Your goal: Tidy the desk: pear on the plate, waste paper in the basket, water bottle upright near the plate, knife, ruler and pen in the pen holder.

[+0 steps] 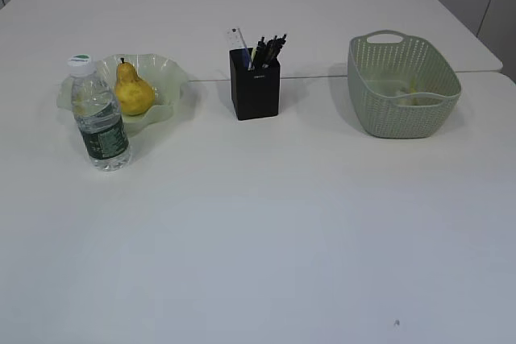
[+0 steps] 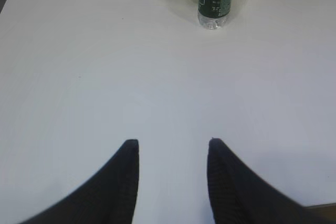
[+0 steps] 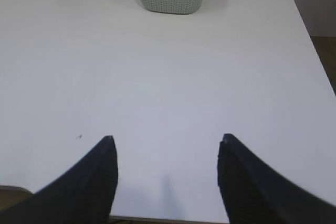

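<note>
A broad white table (image 1: 266, 231) fills the view, and everything sits along its far half. On the right the basket (image 1: 401, 86) holds the waste paper (image 1: 407, 90), only pale yellow bits visible through the weave. On the left the plate (image 1: 157, 78) cradles the pear (image 1: 133, 90), with the water bottle (image 1: 98, 114) upright just in front of it. Between them the pen holder (image 1: 255, 84) carries the ruler (image 1: 238, 40) and dark pens (image 1: 270, 48); the knife can't be picked out. The left gripper (image 2: 173, 142) hangs open over bare tabletop, empty; the right gripper (image 3: 165, 140) gapes wider, also empty.
</note>
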